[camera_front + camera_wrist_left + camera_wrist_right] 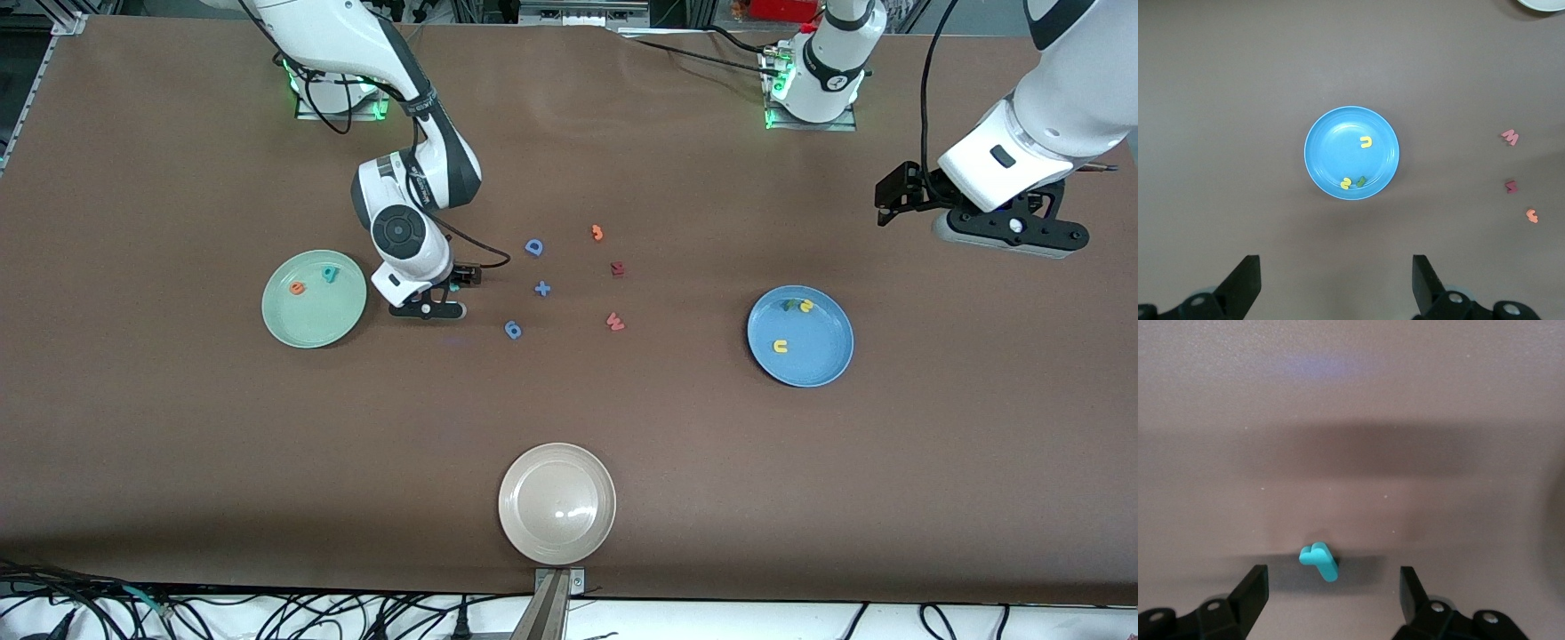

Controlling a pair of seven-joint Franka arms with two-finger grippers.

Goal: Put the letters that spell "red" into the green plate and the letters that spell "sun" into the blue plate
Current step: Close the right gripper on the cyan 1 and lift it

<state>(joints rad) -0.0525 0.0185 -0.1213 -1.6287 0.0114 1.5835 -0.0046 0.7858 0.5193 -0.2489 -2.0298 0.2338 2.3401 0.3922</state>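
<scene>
The green plate (pixel 314 320) holds an orange "e" (pixel 297 287) and a teal "d" (pixel 331 273). Beside it, toward the table's middle, my right gripper (pixel 428 310) is down at the table. In the right wrist view this gripper (pixel 1333 587) is open, and the teal "r" (pixel 1319 560) lies on the table between its fingers, touching neither. The blue plate (pixel 818 356) holds a yellow "u" (pixel 781 347), a yellow "s" (pixel 806 306) and a green "n" (pixel 789 305). My left gripper (pixel 1337 277) waits high and open, looking down on that plate (pixel 1338 147).
Loose letters lie mid-table: a blue "D" (pixel 533 247), a blue plus (pixel 542 288), a blue "6" piece (pixel 513 330), an orange "3" piece (pixel 597 233) and two letters, one dark red and one pink, (pixel 614 322). A beige plate (pixel 556 503) sits near the front edge.
</scene>
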